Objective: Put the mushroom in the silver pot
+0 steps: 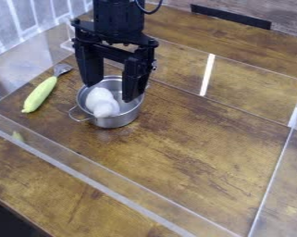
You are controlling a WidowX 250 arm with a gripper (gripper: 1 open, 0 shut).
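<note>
The silver pot [108, 113] stands on the wooden table left of centre, with a loop handle showing at its near left. Inside it lies the mushroom [103, 101], a smooth white rounded lump resting against the pot's left wall. My black gripper [112, 81] hangs directly above the pot, its two long fingers spread wide to either side of the mushroom. The left finger's tip is just inside the pot's far left rim and the right finger [138, 81] reaches down near the pot's far right wall. The jaws are open and apart from the mushroom.
A utensil with a yellow-green handle lies on the table left of the pot. Clear acrylic walls [176, 176] fence the work area on the near, left and right sides. A dark object [231, 13] sits at the back right edge.
</note>
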